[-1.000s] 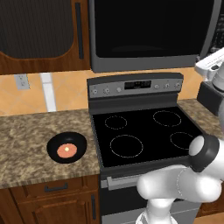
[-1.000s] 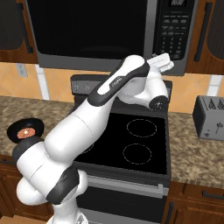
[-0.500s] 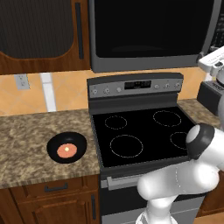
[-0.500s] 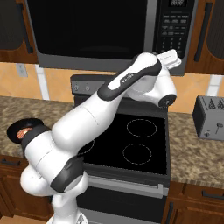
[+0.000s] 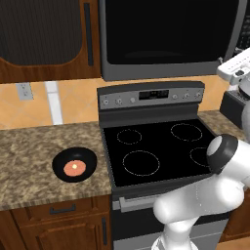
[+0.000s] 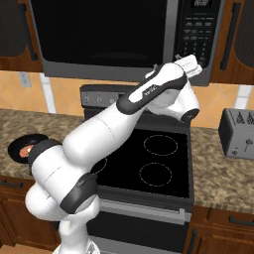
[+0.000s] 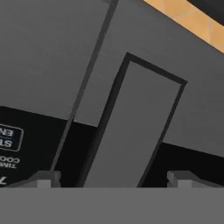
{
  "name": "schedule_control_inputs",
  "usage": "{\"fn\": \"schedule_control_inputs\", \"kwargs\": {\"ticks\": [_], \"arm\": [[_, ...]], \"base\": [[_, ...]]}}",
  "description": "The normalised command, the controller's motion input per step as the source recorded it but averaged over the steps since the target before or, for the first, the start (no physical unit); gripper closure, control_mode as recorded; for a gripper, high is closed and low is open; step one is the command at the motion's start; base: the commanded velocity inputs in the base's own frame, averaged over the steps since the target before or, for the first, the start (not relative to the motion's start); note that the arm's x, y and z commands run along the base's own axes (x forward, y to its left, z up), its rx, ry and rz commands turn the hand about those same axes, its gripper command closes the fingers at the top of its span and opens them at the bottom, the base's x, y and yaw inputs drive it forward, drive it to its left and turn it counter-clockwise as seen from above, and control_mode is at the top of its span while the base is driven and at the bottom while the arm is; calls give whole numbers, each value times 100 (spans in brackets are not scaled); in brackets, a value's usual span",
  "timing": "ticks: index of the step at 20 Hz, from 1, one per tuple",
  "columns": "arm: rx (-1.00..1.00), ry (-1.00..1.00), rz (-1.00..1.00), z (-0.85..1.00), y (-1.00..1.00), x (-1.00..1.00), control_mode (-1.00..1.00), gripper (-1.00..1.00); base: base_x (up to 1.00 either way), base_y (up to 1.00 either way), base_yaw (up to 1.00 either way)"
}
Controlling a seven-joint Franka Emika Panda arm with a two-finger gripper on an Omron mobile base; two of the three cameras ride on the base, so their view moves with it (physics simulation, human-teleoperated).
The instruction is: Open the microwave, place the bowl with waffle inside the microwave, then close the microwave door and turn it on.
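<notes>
Risen closer to the microwave (image 6: 119, 37) door handle (image 7: 131, 127); gripper (image 7: 113, 178) spread wide, empty. Best centred on handle before clamping, then pulled outward steadily.

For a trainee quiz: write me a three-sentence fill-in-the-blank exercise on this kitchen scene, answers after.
1. The small shallow black bowl holding the orange-pink round waffle sits on the granite ____.
2. The wide black-glass microwave door is ____.
3. The two-finger gripper is raised at the microwave's ____ edge, its fingertips flanking the long grey handle.

Answers: counter; closed; right
</notes>
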Motion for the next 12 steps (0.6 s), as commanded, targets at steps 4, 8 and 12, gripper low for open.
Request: {"fn": "schedule_control_inputs", "kwargs": {"ticks": [4,8,12], "arm": [[0,-5,11,0,50,22,-100,-100],[0,-3,16,0,54,0,-100,100],[-1,-13,25,0,50,-50,-100,100]], "base": [[0,0,0],[0,0,0],[0,0,0]]}}
